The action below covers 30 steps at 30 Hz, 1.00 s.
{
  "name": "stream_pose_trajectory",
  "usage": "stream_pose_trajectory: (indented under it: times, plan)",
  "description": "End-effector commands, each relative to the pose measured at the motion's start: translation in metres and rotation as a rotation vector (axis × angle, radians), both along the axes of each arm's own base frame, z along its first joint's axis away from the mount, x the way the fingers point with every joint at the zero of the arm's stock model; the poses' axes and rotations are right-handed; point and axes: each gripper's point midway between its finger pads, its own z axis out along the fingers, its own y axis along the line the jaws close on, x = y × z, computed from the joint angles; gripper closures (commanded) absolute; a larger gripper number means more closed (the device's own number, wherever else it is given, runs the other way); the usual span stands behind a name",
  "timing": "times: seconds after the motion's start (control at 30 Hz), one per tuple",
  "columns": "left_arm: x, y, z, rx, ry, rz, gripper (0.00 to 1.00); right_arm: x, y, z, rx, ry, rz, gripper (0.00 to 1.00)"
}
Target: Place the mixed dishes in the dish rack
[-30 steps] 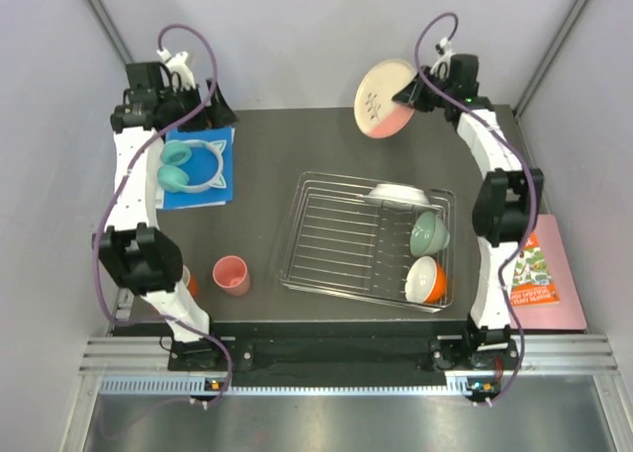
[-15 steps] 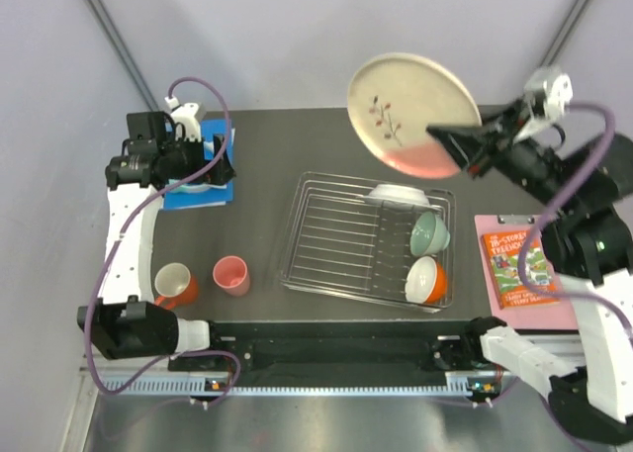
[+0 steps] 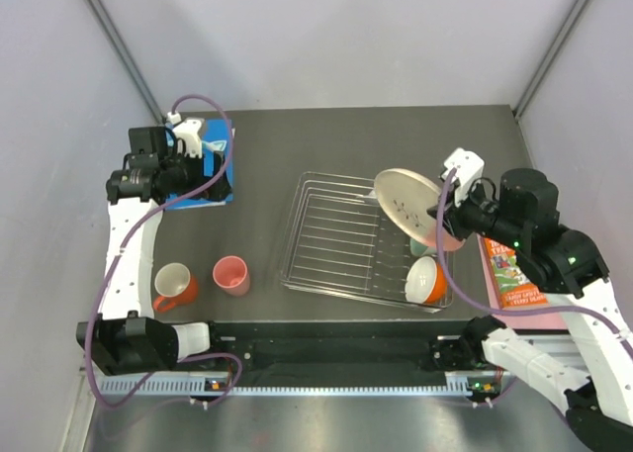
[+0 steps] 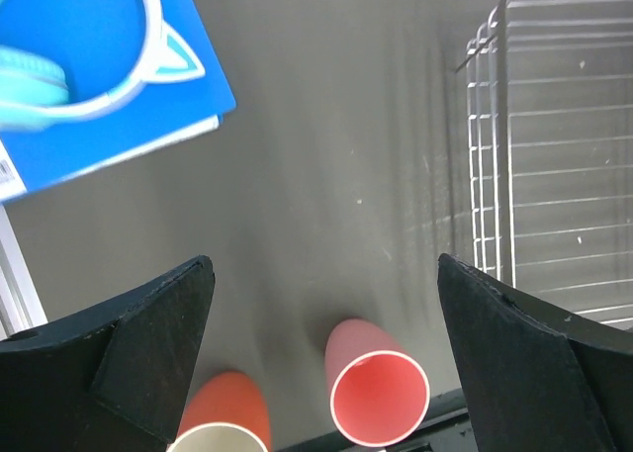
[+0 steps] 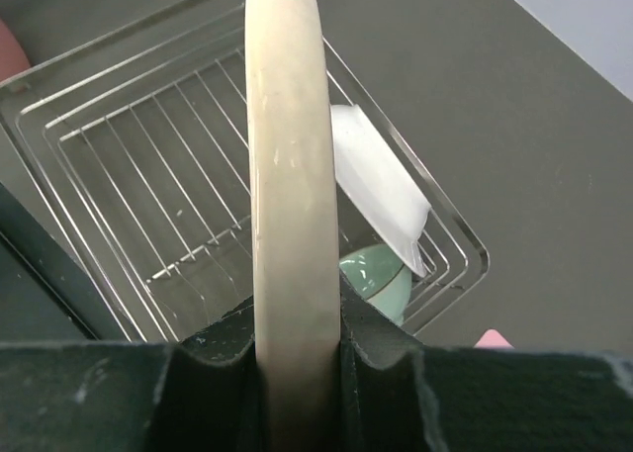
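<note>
Right gripper (image 5: pixel 297 345) clamped on rim of pink-and-cream plate (image 3: pixel 407 207). Plate edge-up over right end of dish rack (image 3: pixel 318 236), likely for slotting between bars beside white plate (image 5: pixel 381 185). Left gripper (image 4: pixel 323 274) spread wide, empty, behind pink cup (image 4: pixel 379 398) and orange mug (image 4: pixel 220 424) at near-left corner of table (image 3: pixel 267 145).

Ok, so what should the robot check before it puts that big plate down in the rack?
1. Grip: the right gripper is shut on the rim of the pink-and-cream plate, which stands on edge. Ok.
2. Position: the plate hangs above the right part of the dish rack. Ok.
3. Free room: there are bare bars to the left of the white plate. Ok.
4. Gap to the white plate and the mint-green bowl below. Cannot tell.
5. Other arm: the left gripper is open, off to the side behind the pink cup and orange mug. Ok.
</note>
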Motion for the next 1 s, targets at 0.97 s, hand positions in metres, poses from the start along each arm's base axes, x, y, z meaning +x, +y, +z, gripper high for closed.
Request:
stream_pose_trajectory:
  times: [0.97]
  plan:
    - [-0.003,0.010,-0.034,0.038,0.113,0.046,0.01,-0.032,0.058,-0.002,-0.527,-0.296,0.256,1.00]
